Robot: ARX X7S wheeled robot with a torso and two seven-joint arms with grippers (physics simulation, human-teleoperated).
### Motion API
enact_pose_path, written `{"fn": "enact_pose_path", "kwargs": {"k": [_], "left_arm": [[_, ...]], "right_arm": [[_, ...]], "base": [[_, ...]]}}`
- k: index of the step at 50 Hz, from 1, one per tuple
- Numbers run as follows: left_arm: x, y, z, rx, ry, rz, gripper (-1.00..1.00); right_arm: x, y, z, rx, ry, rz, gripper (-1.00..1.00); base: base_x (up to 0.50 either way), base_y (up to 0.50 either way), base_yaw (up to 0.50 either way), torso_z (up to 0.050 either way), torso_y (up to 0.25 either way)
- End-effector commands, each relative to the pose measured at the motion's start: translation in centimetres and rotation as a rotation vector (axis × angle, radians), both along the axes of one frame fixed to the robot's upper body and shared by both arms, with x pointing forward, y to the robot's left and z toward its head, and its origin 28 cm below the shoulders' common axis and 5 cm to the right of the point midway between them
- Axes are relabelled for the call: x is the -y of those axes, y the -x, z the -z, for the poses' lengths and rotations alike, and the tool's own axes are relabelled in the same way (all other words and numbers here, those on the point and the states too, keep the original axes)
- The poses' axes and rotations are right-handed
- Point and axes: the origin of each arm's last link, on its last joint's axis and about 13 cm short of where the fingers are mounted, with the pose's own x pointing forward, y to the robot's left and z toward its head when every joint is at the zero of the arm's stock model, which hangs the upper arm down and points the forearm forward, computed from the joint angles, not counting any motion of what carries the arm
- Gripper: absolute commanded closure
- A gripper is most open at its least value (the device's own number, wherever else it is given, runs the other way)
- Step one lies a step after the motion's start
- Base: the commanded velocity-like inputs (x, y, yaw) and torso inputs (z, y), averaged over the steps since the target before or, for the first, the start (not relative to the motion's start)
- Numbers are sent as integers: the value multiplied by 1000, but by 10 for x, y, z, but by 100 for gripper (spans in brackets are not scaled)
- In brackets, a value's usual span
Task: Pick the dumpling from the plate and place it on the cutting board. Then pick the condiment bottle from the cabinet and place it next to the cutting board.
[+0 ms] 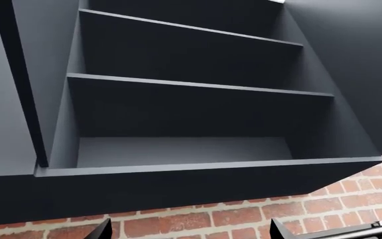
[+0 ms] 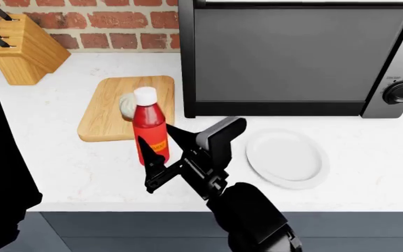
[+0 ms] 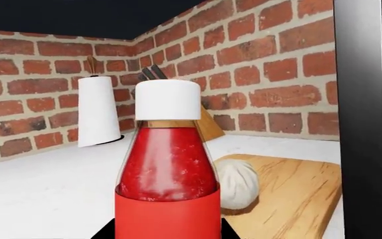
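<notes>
The right hand [image 2: 161, 149] grips the upright condiment bottle [image 2: 149, 126] beside the cutting board [image 2: 110, 115] bearing the dumpling [image 2: 126, 106].

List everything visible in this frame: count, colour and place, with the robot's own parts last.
condiment bottle: 1, red with white cap, upright in the right gripper by the board's front right corner
dumpling: 1, off-white, on the cutting board
cutting board: 1, light wood, counter left of the oven
plate: 1, white, counter in front of the oven
oven: 1, black and silver, at the back
knife block: 1, wood, back left
paper towel roll: 1, white, by the brick wall
cabinet: 1, dark grey shelves
right gripper: 1, black, jaws around the bottle
left gripper: 1, black, open below the cabinet
</notes>
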Motion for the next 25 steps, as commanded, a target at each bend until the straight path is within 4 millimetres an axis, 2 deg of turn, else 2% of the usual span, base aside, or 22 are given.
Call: {"fn": "enact_pose_path", "kwargs": {"k": [1,5,6,25], "left_arm": [[0,0,0,0,-1,-2,-100],[0,1,0,0,-1,-3,-100],[0,1,0,0,-1,-5,-100],[0,0,0,4,-2,-6,-100]], "right_arm": [[-2,-2,1,26,1,9,100],[-2,-2,1,25,2,8,100],[-2,-2,1,24,5,14,-100],[-3,0,0,11,7,14,-100]], "base": [[0,0,0,0,0],[0,0,0,0,0],[0,0,0,0,0],[0,0,0,0,0]]}}
